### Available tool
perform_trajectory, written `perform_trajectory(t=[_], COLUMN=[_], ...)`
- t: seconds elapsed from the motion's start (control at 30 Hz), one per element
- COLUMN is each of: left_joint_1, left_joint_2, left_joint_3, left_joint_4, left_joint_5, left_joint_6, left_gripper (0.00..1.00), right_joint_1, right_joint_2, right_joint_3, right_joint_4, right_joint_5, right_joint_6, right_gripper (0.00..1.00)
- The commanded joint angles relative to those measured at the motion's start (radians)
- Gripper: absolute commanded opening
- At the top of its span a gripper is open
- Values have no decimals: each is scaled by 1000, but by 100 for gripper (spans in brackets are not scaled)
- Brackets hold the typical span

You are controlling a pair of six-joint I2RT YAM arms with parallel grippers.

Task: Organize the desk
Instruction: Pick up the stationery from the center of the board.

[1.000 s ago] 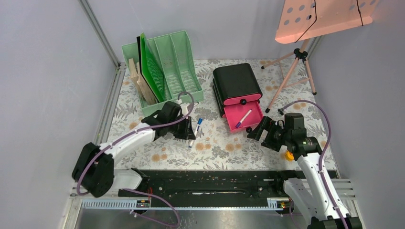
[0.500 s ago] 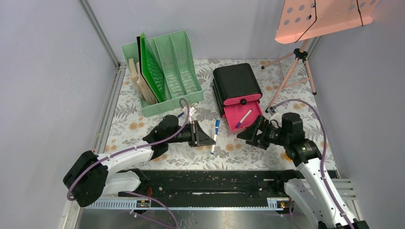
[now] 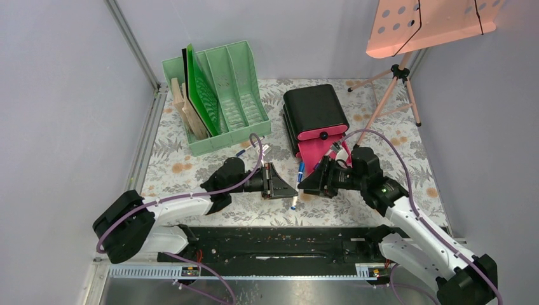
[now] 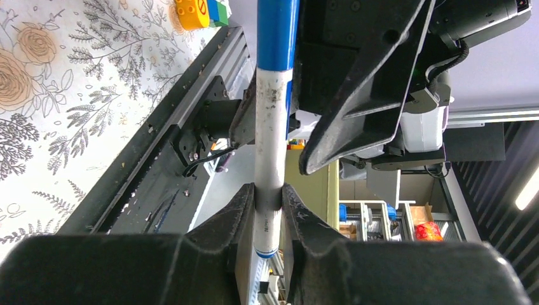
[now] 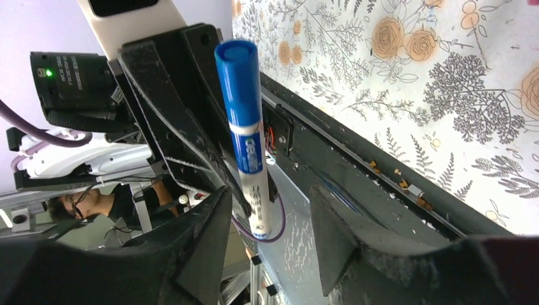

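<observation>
Two tools are meeting above the middle of the bench [image 3: 171, 168], near its front edge. The left tool [image 3: 287, 190] is reaching in from the left and pinching a blue-and-white marker [image 3: 297, 185] low on its white barrel. In the left wrist view its fingers [image 4: 238, 206] are pressing tight against both sides of the barrel, so the marker is standing out straight from them, blue cap at the far end. The right tool [image 3: 306, 185] is coming in from the right at the same height. Its fingers [image 5: 200, 229] are standing apart with the marker between them, and a gap is showing on each side of the barrel, so it is gripping nothing.

The bench itself is lying flat under both arms, its pale cloth with grey ferns and orange flowers filling the floor of the cell, and a black rail [image 3: 286, 244] is running along the near edge. At the far left a mint-green file rack [image 3: 238, 82] is standing on the cloth, holding a green folder and some boards in its left slots. At the far middle, a black drawer box [image 3: 316, 108] with pink fronts is sitting with its lowest drawer pulled out toward the arms. A yellow toy block [image 4: 192, 13] is lying on the cloth close to the rail.
</observation>
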Motion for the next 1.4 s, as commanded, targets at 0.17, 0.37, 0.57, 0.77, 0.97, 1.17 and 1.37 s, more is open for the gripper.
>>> perform_trajectory(t=[0.17,0.37,0.57,0.77,0.97,1.17,1.37], left_joint_1=[-23,-35,-36,-36,-34,-35,-35], left_joint_2=[-2,11,9,-26,-111,-223,-282], left_joint_3=[7,11,4,-12,18,104,186], left_joint_4=[77,78,49,-18,-330,-718,-964], left_joint_5=[6,0,-24,-72,-238,-429,-555], left_joint_6=[-11,-10,-2,21,146,301,416], left_gripper=[0,0,39,57,62,63,63], right_joint_1=[28,31,31,30,31,3,-145], right_joint_2=[63,68,56,44,60,111,153], right_joint_3=[-6,-6,-11,-6,23,73,80], right_joint_4=[170,167,141,90,-3,-79,-96], right_joint_5=[0,0,13,32,81,99,22], right_joint_6=[71,62,47,18,-32,-91,-109], right_gripper=[39,14,0,0,0,0,0])
